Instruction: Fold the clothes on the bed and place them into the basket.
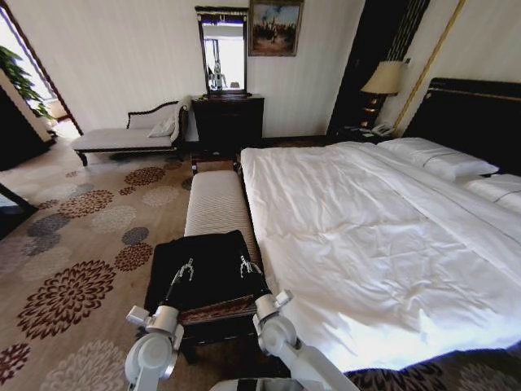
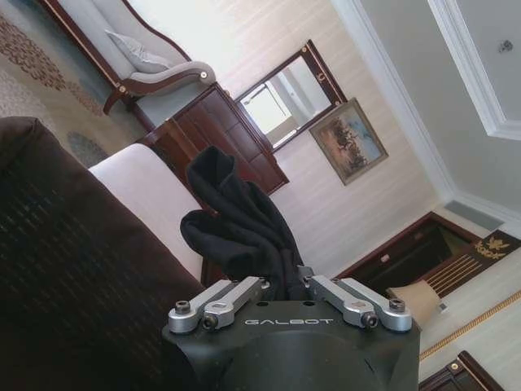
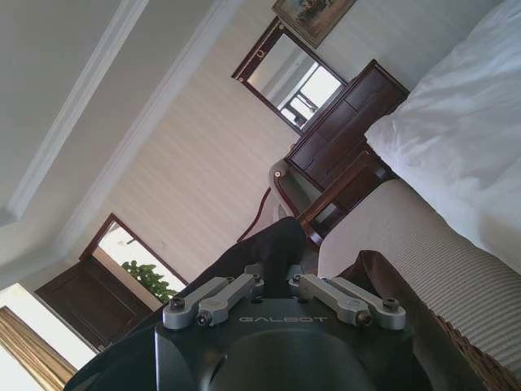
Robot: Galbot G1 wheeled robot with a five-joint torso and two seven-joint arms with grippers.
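**Both grippers hold the black shirt over the basket**

In the head view the left gripper sits at the left edge of the black T-shirt, which is spread flat over the top of the basket. The left arm reaches forward from the bottom of the view, its wrist pointing away from the robot. The left wrist view adds what the head view cannot: the fingers are pinched narrow on a bunched fold of the T-shirt, which rises from between them, with the dark side of the basket beside it.

The striped bench stands just beyond the basket, along the foot of the bed, whose white duvet lies rumpled to the right.

The right gripper sits at the shirt's right edge, its arm angled in toward the left one. The right wrist view shows its fingers closed narrow on a fold of the black cloth, and it also shows the basket's woven rim next to the bench and the duvet.
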